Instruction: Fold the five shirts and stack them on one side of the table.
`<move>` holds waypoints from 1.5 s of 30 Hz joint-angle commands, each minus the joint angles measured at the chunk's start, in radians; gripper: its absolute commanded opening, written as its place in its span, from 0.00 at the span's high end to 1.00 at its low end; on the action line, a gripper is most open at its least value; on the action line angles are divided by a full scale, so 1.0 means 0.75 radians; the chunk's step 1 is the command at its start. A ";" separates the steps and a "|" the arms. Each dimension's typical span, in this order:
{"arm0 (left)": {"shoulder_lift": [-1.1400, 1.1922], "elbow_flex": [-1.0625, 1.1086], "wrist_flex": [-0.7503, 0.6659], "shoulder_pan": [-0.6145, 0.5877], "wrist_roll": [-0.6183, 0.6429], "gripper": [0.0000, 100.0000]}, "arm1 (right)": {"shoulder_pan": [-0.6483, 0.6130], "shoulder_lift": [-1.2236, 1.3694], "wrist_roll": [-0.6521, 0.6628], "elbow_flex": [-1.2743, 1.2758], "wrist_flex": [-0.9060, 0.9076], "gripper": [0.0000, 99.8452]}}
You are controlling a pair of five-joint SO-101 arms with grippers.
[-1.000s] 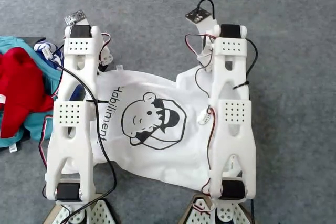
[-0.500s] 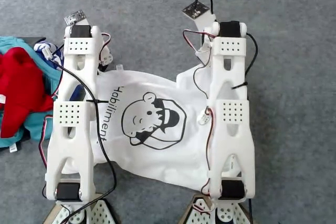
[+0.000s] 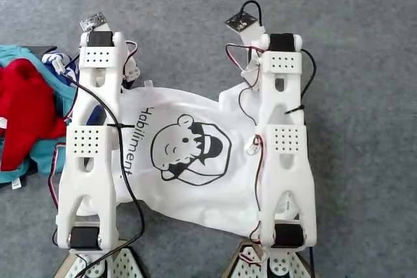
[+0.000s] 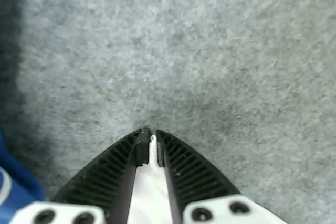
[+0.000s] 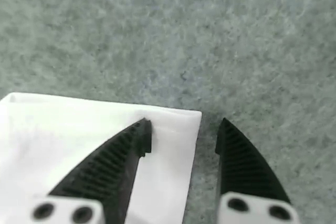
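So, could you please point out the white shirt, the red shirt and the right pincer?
white shirt (image 3: pixel 195 200), high view, plain fabric below the printed face.
red shirt (image 3: pixel 23 112), high view, middle of the crumpled heap.
right pincer (image 5: pixel 185 127), right wrist view, midway between its open fingertips.

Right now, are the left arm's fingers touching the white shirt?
Touching. The left wrist view shows the left gripper with fingers shut on a strip of the white shirt.
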 commanded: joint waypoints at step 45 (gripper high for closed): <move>-1.123 -0.396 0.170 -0.011 -0.536 0.97 | 0.372 -1.670 -0.432 -0.093 0.053 0.99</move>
